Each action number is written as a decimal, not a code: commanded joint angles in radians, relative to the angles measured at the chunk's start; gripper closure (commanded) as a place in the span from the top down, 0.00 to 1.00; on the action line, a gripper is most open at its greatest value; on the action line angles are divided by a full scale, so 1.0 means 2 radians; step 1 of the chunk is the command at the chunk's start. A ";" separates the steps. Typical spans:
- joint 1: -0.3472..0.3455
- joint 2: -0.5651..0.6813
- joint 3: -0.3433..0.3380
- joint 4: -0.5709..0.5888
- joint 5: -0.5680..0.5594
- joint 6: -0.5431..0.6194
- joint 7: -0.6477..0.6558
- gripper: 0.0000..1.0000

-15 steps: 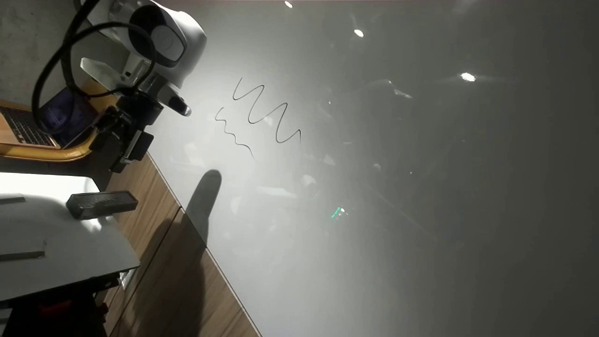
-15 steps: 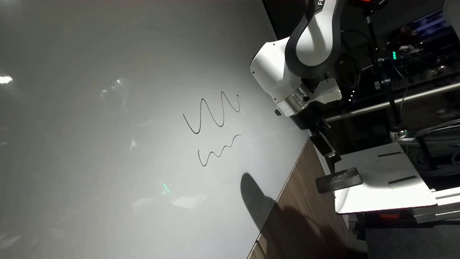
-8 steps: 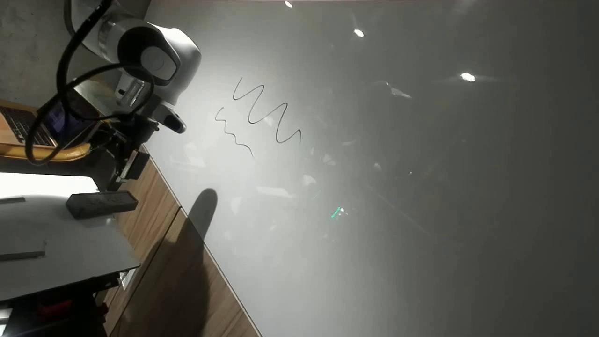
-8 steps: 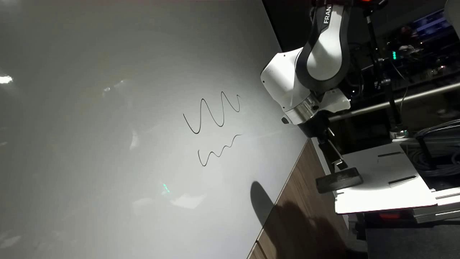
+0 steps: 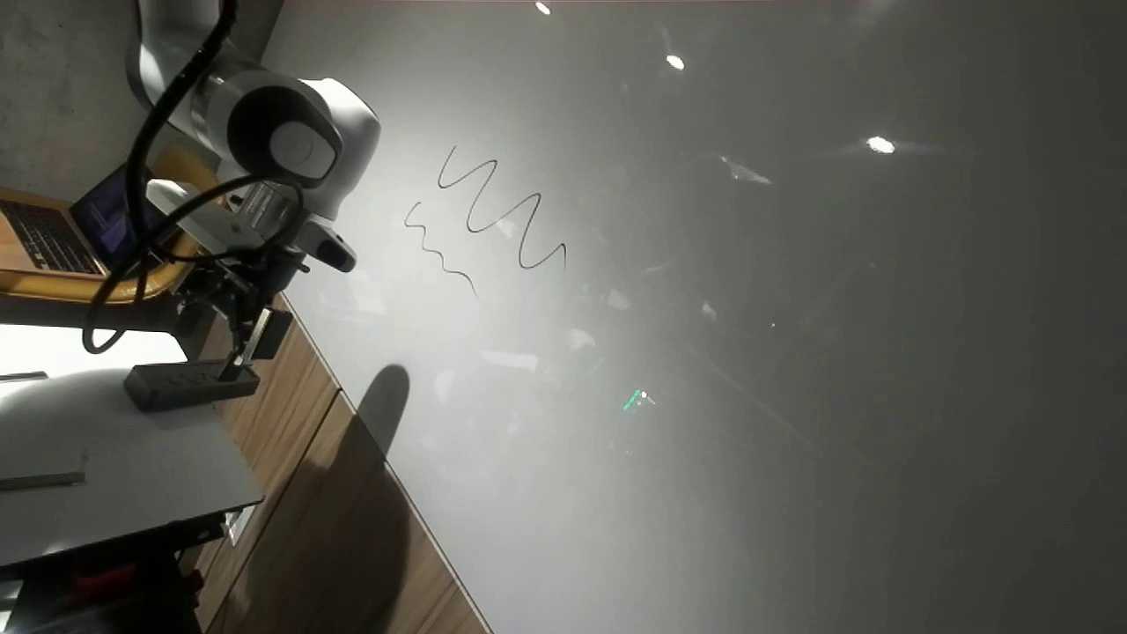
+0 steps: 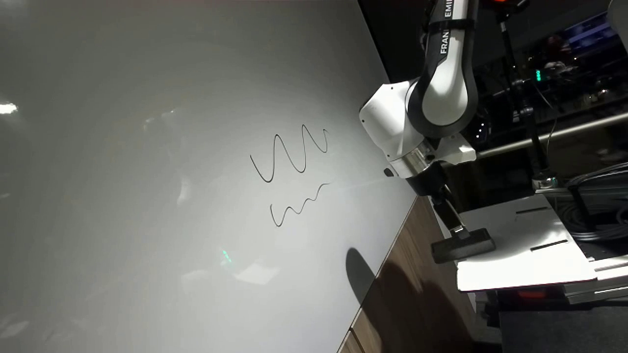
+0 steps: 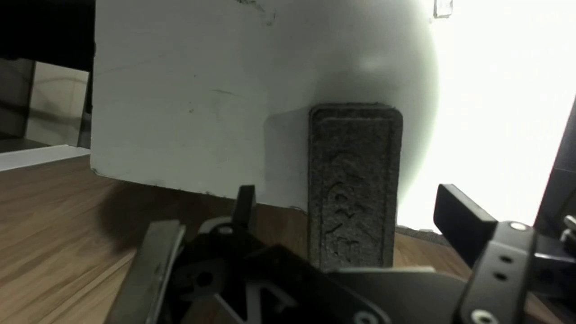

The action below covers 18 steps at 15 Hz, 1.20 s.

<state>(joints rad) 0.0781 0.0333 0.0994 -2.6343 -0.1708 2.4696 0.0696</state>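
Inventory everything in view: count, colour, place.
Whiteboard: 1, pale grey, filling most of both exterior views.
Squiggles: 2, black, on the whiteboard.
Wood panels: at least 2, brown, along the whiteboard's edge.
Shelf: 1, white, by the wood panels.
Block: 1, dark grey, on the shelf, overhanging its edge.
Frame: 1, yellow, background.
Laptop: 1, pale with dark keys, near the frame.
Pole: 1, pale, background.
Cables: several, grey, background.
Arm: 1, white and black, near the shelf.
Gripper: 1, black, open, block between jaws in wrist view.

Block (image 7: 354, 184): charcoal grey, face embossed with a motif. Claw (image 7: 345, 200): mostly black. Tabletop (image 7: 180, 112): white, dark smudges (image 7: 249, 3). Large board (image 6: 147, 206): grey, thin black wavy lines (image 6: 288, 155). Wooden surface (image 7: 54, 220): brown, grained.
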 commanded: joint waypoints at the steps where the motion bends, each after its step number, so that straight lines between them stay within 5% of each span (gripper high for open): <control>1: 0.006 0.023 -0.001 0.008 -0.003 0.021 -0.006 1.00; 11: 0.010 0.054 -0.004 0.010 -0.005 0.041 -0.003 1.00; 14: 0.012 0.055 -0.004 0.012 -0.007 0.039 0.000 0.66; 18: 0.011 0.055 -0.004 0.014 -0.004 0.038 -0.003 0.34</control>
<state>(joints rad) 0.0918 0.1373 0.1001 -2.6146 -0.1708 2.5364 0.0680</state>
